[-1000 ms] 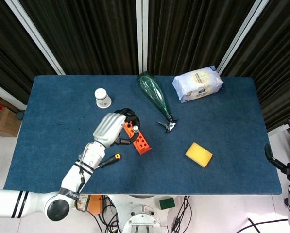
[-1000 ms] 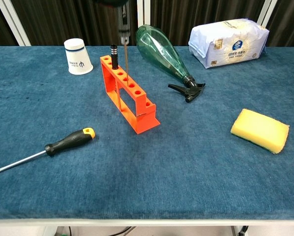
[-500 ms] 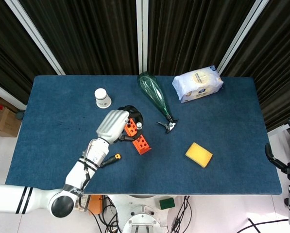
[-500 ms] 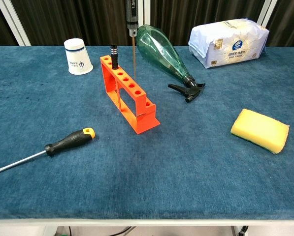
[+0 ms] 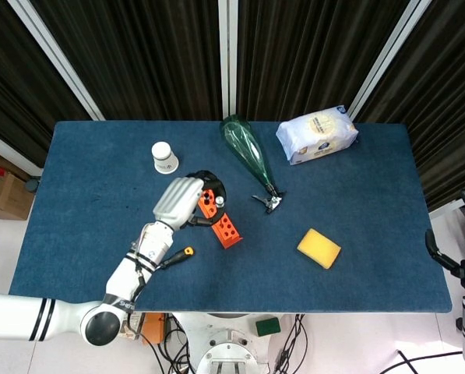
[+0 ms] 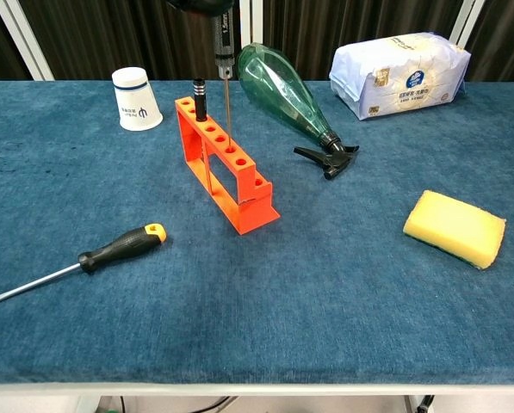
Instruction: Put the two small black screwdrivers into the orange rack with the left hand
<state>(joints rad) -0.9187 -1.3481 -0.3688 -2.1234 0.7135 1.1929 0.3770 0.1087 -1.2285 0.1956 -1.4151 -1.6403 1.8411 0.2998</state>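
Left hand grips a slim black screwdriver upright, tip at the orange rack, centre frame.

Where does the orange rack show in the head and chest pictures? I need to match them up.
Head view: orange rack left of centre, its far end under the left hand.
Chest view: orange rack left of centre, running diagonally.
Shared landmark: the green spray bottle just to its right.
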